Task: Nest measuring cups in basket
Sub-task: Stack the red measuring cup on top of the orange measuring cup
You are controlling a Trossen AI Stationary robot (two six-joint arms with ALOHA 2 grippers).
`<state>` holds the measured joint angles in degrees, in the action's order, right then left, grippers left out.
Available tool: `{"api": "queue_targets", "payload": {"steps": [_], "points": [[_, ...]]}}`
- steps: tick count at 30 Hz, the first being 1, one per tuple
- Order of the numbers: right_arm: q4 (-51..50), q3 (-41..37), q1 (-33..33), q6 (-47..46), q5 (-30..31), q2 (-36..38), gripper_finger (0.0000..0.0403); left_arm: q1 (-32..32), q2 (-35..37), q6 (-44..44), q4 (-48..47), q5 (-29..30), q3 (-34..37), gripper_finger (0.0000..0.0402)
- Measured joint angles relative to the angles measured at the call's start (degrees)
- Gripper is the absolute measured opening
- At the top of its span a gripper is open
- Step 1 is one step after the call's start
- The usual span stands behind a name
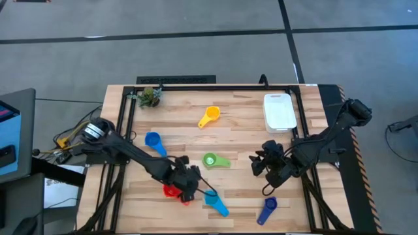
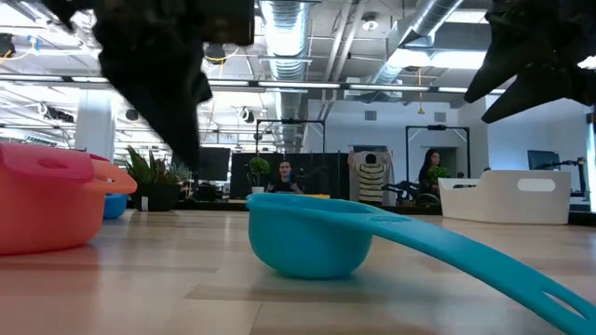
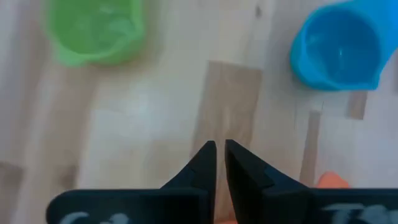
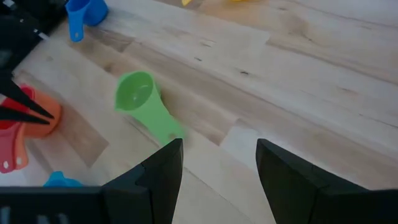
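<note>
Nested with red cup (image 1: 170, 190), orange cup (image 4: 48, 114)

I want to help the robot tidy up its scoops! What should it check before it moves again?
1. Basket free to fill: ok, nothing in it.
2. Left gripper fingers nearly together: ok.
3. Left gripper holding the orange cup: cannot tell.
4. Red cup nested with the orange one: ok.
5. Right gripper open and empty: ok.
6. Green cup unblocked: ok.
</note>
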<state>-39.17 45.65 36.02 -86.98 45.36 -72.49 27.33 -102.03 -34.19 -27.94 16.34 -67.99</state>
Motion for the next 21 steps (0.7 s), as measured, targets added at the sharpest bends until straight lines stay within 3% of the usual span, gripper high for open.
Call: {"api": "queue_targets", "payload": {"steps": [6, 14, 21], "points": [[0.98, 0.00, -0.16, -0.02, 0.16, 0.02, 0.0225, 0.17, -3.52, -0.77, 1.94, -5.54, 0.00, 0.0017], [0.66, 0.00, -0.39, 0.01, -0.03, 0.02, 0.0225, 3.45, -3.58, -2.31, -6.56, -16.44, -0.01, 0.0017], [0.48, 0.00, -1.74, 0.31, -0.04, 0.02, 0.0225, 6.73, -3.25, -2.59, -12.02, -11.81, -2.79, 0.0017]]}}
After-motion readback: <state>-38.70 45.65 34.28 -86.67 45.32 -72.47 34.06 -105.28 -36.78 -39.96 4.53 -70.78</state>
